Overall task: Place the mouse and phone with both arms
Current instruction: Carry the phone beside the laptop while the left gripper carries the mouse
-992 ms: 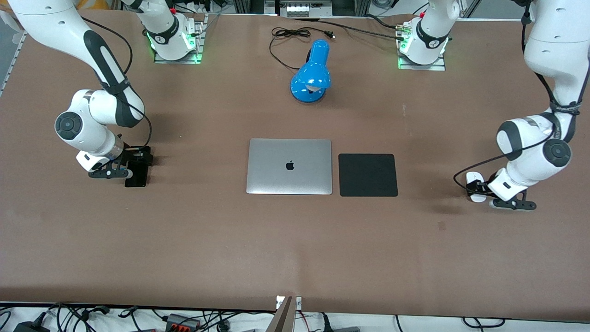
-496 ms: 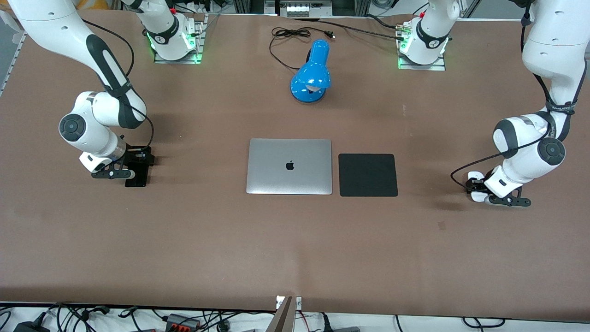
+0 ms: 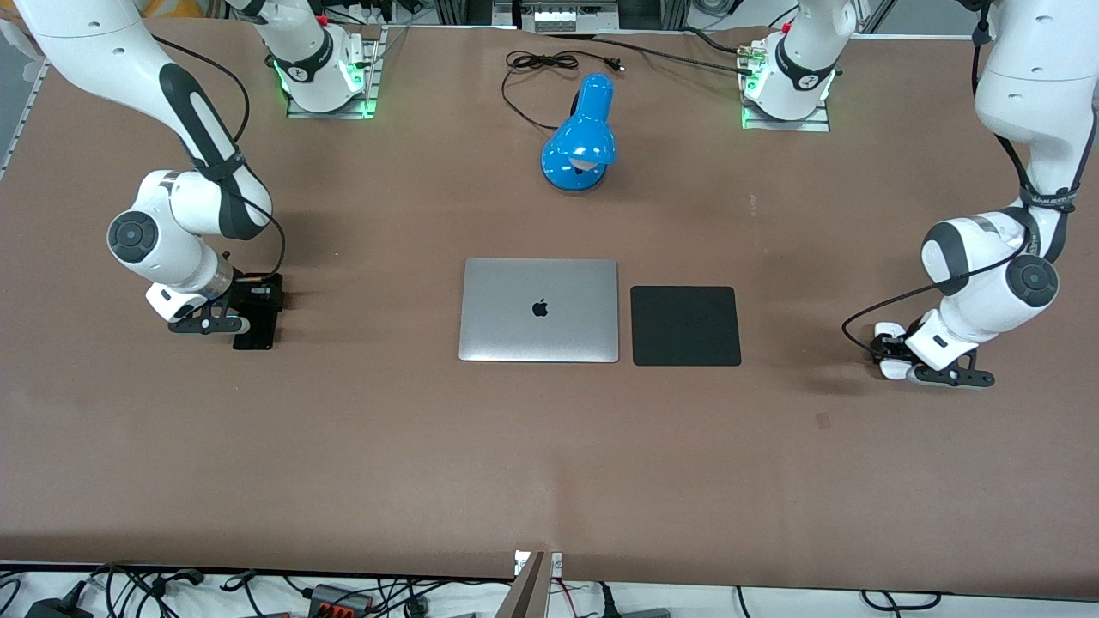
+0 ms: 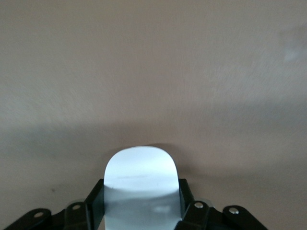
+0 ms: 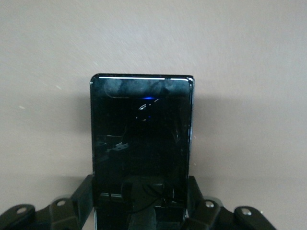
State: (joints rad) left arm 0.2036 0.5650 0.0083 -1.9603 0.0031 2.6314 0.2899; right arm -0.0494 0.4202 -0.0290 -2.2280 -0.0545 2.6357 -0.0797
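Note:
The white mouse (image 3: 887,354) is at the left arm's end of the table. My left gripper (image 3: 895,355) is shut on it, low at the table. In the left wrist view the mouse (image 4: 139,170) sits between the black fingers (image 4: 95,203), which touch both its sides. The black phone (image 3: 254,330) lies flat at the right arm's end of the table. My right gripper (image 3: 258,302) is shut on its end. In the right wrist view the phone (image 5: 141,129) runs out from between the fingers (image 5: 84,196), face up on the table.
A closed silver laptop (image 3: 538,309) lies mid-table with a black square pad (image 3: 685,326) beside it, toward the left arm's end. A blue desk lamp (image 3: 579,137) and its black cable (image 3: 541,64) lie farther from the front camera.
Both arms have shifted only slightly. The left wrist sank a little and the mouse stayed where it was. The phone stays where it was.

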